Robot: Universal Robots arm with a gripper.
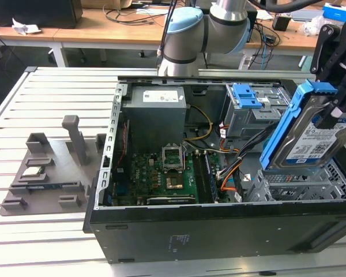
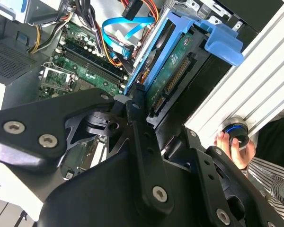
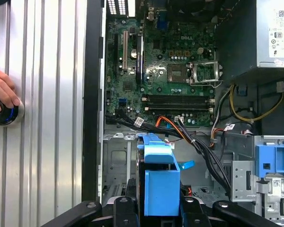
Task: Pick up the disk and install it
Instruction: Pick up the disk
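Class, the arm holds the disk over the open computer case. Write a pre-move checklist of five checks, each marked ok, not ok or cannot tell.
1. Grip: the gripper is shut on the disk: ok.
2. Disk level: tilted in the exterior view: not ok.
3. Disk installed: held up over the computer case, not seated: not ok.
4. Cables clear of the path below the disk: cannot tell.
5. Person's hand outside the case, on a round button: ok.
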